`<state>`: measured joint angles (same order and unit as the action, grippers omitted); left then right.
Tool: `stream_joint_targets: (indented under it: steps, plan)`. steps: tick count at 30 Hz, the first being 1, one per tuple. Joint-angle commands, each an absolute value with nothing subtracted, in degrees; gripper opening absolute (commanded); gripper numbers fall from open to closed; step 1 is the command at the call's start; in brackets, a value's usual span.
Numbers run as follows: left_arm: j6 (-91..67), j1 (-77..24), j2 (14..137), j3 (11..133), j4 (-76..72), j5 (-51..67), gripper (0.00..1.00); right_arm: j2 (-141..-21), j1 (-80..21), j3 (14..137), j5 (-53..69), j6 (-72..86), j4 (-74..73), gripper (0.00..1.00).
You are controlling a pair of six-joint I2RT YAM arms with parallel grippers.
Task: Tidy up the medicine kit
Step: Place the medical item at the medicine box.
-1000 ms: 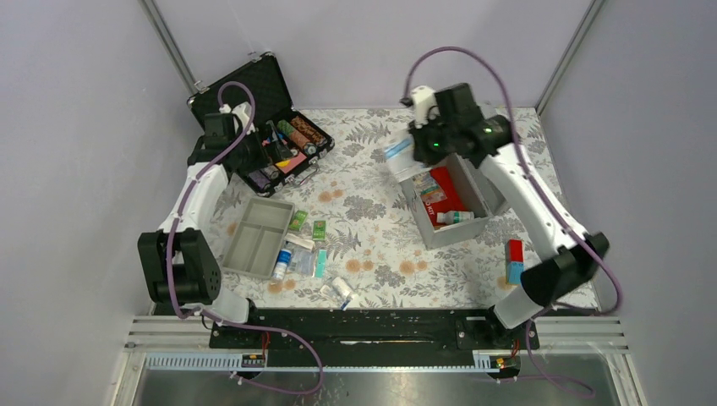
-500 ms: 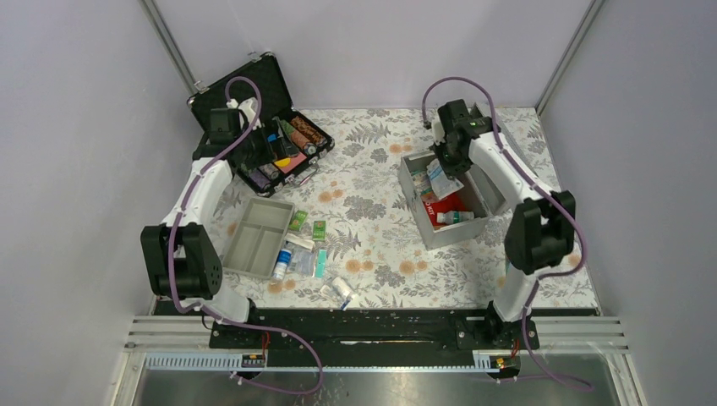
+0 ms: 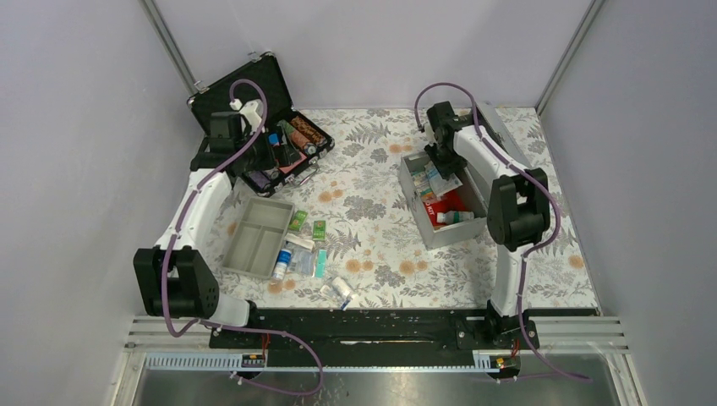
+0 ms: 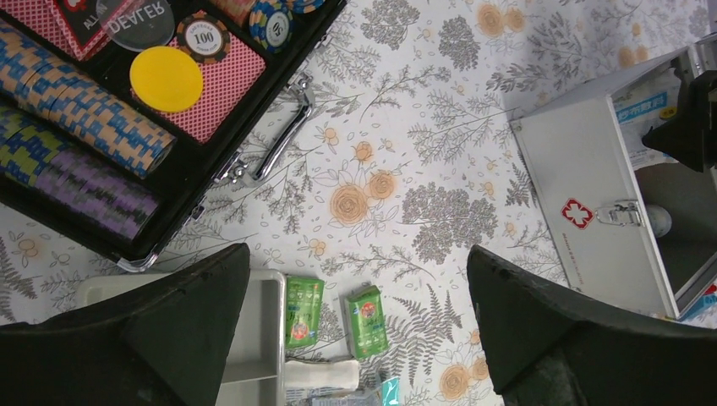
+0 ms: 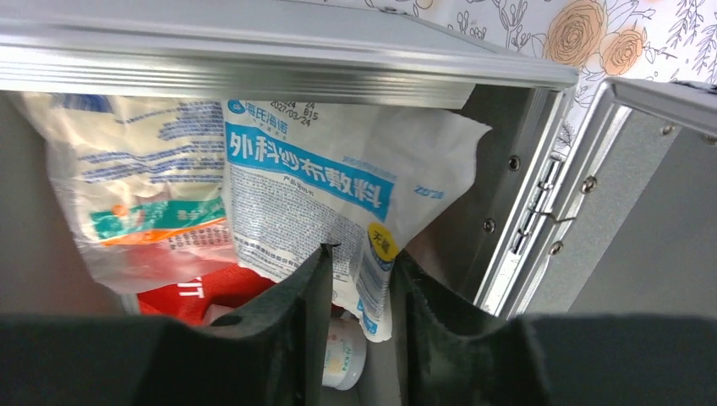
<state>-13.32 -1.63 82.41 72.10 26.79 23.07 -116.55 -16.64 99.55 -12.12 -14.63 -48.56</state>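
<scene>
The medicine kit (image 3: 452, 233), a silver-grey metal box with its hinged lid open, stands at the right; its wall with a red cross shows in the left wrist view (image 4: 583, 178). My right gripper (image 3: 440, 161) reaches into it. Its jaws (image 5: 362, 254) stand a little apart around the corner of a white blue-printed packet (image 5: 313, 186) that lies in the box on another clear packet (image 5: 135, 203), a red pouch (image 5: 194, 292) and a small white bottle (image 5: 345, 359). My left gripper (image 3: 258, 156) is wide open and empty (image 4: 358, 254) above the table near the black chip case.
A black foam-lined case of coloured chips (image 3: 279, 144) stands open at the back left. A grey divided tray (image 3: 254, 237) lies left of centre. Two green packets (image 4: 303, 309) (image 4: 366, 320), tubes and small bottles (image 3: 296, 254) (image 3: 342, 292) lie loose beside it.
My right gripper carried the white packet down into the metal box, and its jaws now stand apart around it. The left gripper has shifted slightly over the chip case.
</scene>
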Motion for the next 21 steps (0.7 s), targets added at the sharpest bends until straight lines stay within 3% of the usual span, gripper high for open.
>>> stream_joint_targets:
  steps: [1,12,18,21]
  plan:
    - [-11.6,-1.4,79.9,71.0,26.2,21.3,0.99,-116.2,-16.3,101.1,-15.0,-14.7,-49.1,0.43]
    - [-9.7,-1.4,81.7,71.6,27.8,16.4,0.99,-107.8,-16.8,101.5,-11.6,-13.3,-50.3,0.64]
    - [-7.8,-1.4,82.6,71.8,32.5,14.3,0.99,-104.7,-17.3,100.4,-10.2,-12.7,-50.6,0.63]
    - [-7.8,-1.5,81.7,69.8,33.6,14.1,0.99,-105.7,-17.2,100.1,-8.9,-12.7,-50.4,0.54]
